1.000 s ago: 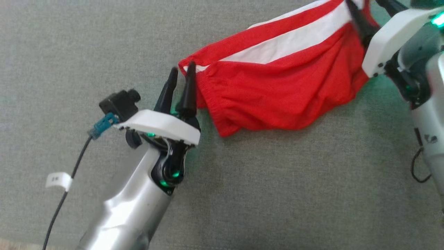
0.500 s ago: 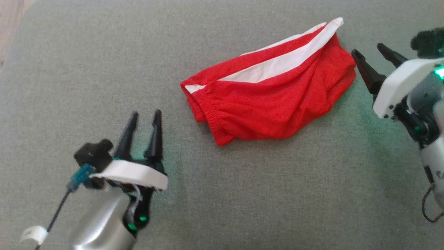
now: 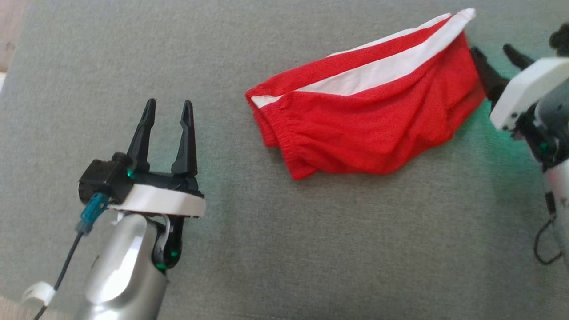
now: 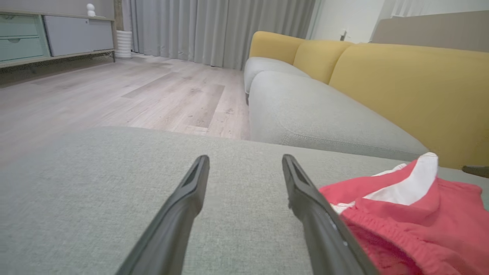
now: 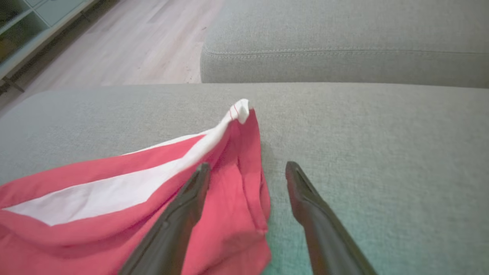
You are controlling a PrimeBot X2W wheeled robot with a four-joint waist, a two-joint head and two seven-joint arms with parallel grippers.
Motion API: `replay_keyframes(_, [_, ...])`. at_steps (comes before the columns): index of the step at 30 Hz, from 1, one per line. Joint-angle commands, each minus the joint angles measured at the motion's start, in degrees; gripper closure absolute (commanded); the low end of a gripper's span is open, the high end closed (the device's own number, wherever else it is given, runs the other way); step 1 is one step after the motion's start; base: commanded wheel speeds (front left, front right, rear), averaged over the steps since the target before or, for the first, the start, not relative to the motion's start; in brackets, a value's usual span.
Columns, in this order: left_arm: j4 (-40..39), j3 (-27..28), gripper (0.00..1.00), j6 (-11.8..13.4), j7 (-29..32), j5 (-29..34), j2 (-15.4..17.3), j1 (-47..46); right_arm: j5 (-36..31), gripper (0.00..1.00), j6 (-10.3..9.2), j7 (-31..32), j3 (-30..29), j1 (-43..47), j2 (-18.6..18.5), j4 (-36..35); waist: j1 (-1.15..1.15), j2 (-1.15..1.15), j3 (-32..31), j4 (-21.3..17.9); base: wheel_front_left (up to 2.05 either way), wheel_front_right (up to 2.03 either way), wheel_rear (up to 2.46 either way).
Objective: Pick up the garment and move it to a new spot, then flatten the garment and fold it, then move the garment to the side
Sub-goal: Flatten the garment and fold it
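At the lower left of the head view, our left gripper (image 3: 169,103) stands with its two dark fingers spread wide and nothing between them. In its own wrist view we see bare grey fabric in the gap. It sits over the grey cushion (image 3: 311,244), apart from the garment (image 3: 369,120), which lies to its right.

At the right edge of the head view, our right gripper (image 3: 491,49) is also spread. Its nearer finger is just beside the garment's right end; we cannot tell whether it touches the cloth. In the right wrist view the left finger crosses in front of the red fabric, and a strip of the garment's edge shows in the gap, but the fingers do not close on it.

The garment is a pair of red shorts, lying rumpled and roughly flat on the cushion between the two grippers. A white stripe (image 3: 386,69) runs along its far side, and the gathered waistband (image 3: 284,129) faces the left gripper. Its far right corner stands up in a small peak.

Beyond the cushion, the left wrist view shows us a second grey seat with a yellow backrest (image 4: 401,88), a pale wooden floor (image 4: 114,88) and a grey curtain (image 4: 221,30).
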Motion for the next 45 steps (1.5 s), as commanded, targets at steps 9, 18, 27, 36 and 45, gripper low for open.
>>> replay_keyframes(9, [0.09,6.68,0.00,-3.41,-0.54,3.96,-3.70,-1.16,-10.38,0.00,-0.04,5.96,-3.53,-5.82,3.22,8.32,0.00,0.00,3.94,4.36,0.00,0.00,0.00])
replay_keyframes(18, [0.75,8.95,0.00,-4.75,-0.54,5.55,-5.16,-0.71,-11.96,1.00,-0.04,10.94,-1.60,-3.03,4.60,6.84,0.00,0.00,2.89,3.37,0.00,0.00,0.00])
replay_keyframes(27, [1.06,10.00,0.00,-5.32,-0.54,6.97,-4.90,1.09,-14.33,1.00,-0.04,7.83,-8.17,2.08,3.17,-3.38,0.00,0.00,-0.99,-1.28,0.00,0.00,0.00])
replay_keyframes(36, [1.63,8.83,0.00,-5.44,-0.54,7.24,-4.40,3.25,-22.18,1.00,-0.04,9.22,-16.53,10.23,0.53,-17.39,0.00,0.00,-4.63,-3.57,0.00,0.00,0.00])
replay_keyframes(45, [1.60,6.91,0.00,-5.45,-0.54,5.94,-3.99,3.72,-22.28,1.00,-0.04,13.23,-7.90,11.63,5.73,-24.46,0.00,0.00,-4.97,-2.20,0.00,0.00,0.00])
